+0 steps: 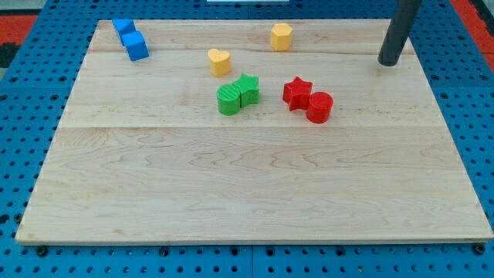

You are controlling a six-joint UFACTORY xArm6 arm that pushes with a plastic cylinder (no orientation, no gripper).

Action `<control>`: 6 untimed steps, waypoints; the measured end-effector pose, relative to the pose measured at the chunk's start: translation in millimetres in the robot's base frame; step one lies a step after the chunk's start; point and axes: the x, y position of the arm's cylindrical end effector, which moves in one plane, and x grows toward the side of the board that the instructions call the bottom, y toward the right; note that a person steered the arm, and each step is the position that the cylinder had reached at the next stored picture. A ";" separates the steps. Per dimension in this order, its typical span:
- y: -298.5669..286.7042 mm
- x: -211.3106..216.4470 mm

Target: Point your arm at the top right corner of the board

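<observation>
Board: pale wood, lying on a blue pegboard; the target, its top right corner, is seen at the view's top right.
My tip: a bare rod end with no jaws to open or close, so nothing is held; it is set down on the board just below the corner and slightly to the view's left of it.
Blocks near the tip: a red star touching a red cylinder, both well apart from the tip, toward the view's lower left.
Other blocks: a green star against a green cylinder; a yellow heart; a yellow hexagon; two blue blocks at the top left.
Step in hand: judged nearly done; only a short slide up and slightly right is left.
Done well: the slide is best kept short and straight, stopped inside the board's edge.
Risk: judged low, since no block lies between tip and corner.
</observation>
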 end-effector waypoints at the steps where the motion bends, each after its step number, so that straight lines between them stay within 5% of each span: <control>1: 0.0 0.0; 2: 5.7 3.3; 4: 5.6 -73.4; 6: 5.6 -75.5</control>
